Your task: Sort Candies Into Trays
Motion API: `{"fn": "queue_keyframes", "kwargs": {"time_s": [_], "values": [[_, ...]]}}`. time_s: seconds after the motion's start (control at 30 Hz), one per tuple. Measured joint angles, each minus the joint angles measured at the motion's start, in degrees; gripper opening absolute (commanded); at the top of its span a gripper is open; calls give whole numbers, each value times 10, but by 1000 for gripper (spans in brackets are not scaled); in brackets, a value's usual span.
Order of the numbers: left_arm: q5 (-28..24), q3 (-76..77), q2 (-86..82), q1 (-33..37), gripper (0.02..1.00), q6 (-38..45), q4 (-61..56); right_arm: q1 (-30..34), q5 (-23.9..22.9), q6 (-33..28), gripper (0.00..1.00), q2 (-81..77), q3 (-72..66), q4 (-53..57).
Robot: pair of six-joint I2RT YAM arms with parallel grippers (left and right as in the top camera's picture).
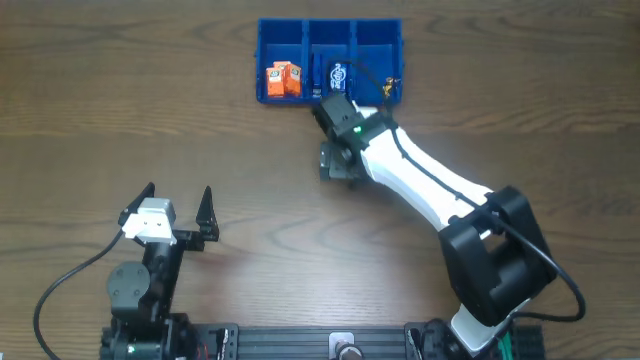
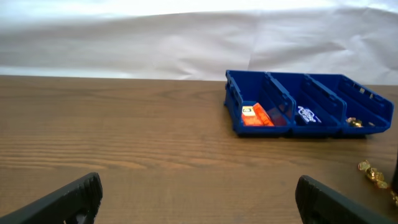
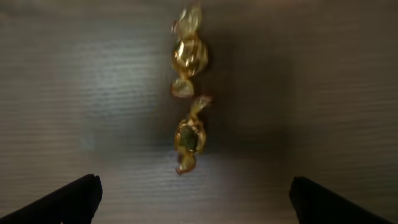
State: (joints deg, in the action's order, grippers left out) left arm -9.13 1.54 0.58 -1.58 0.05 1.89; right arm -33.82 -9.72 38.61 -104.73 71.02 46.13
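Note:
A blue tray (image 1: 330,31) with three compartments stands at the back of the table; orange candies (image 1: 283,80) lie in its left bin, a blue-wrapped candy (image 1: 338,73) in the middle, a gold candy (image 1: 389,89) in the right. The tray (image 2: 277,93) also appears in the left wrist view. My right gripper (image 3: 189,199) hangs open directly over two gold-wrapped candies (image 3: 189,53) (image 3: 190,137) lying on the wood in front of the tray. My left gripper (image 1: 178,205) stands open and empty near the front left. Gold candies (image 2: 371,173) lie beside the right arm.
The wooden table (image 1: 120,120) stretches bare to the left and right of the tray. A white backdrop (image 2: 155,43) stands behind the table's far edge. The right arm (image 1: 430,185) crosses the middle-right diagonally.

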Motion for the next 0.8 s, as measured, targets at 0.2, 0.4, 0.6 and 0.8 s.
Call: {"fn": "queue_keyframes", "kwargs": {"time_s": [0.2, 0.4, 0.6, 0.8], "values": [[0, 0, 0, 0, 998, 0, 0, -11, 12, 22, 989, 0, -45, -65], [0, 0, 0, 0, 998, 0, 0, -4, 9, 27, 976, -24, -46, -112], [0, 0, 0, 0, 998, 0, 0, 11, 5, 29, 888, -50, -46, -129], [0, 0, 0, 0, 998, 0, 0, 11, -2, 31, 476, -53, -46, -141]]}}
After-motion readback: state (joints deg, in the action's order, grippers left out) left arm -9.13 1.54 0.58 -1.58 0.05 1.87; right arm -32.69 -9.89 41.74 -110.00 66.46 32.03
